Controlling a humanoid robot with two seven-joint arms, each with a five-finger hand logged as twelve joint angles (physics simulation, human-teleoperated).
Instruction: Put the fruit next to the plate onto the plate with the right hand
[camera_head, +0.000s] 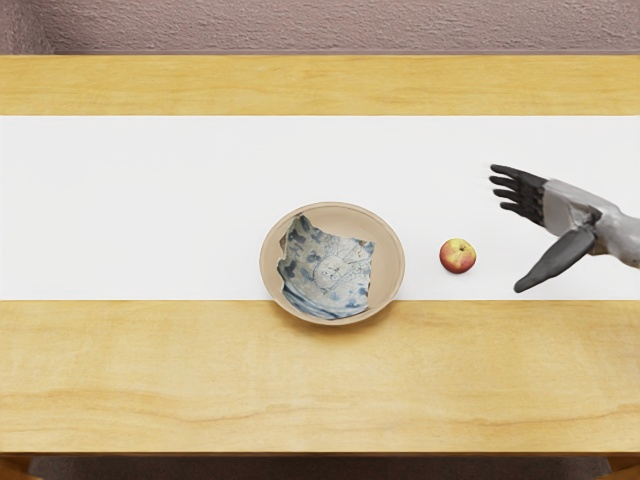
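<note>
A small red and yellow apple (457, 255) lies on the white runner, a short way right of the plate. The plate (385, 250) is round and tan, with a blue and white patterned centre, and holds no fruit. My right hand (530, 225) comes in from the right edge and hovers to the right of the apple, apart from it. Its fingers (512, 190) are spread toward the left and the thumb (545, 268) points down-left; it holds nothing. The left arm does not show.
A white runner (150, 200) crosses the wooden table (300, 380) from side to side. The table's far edge meets a purple wall at the top.
</note>
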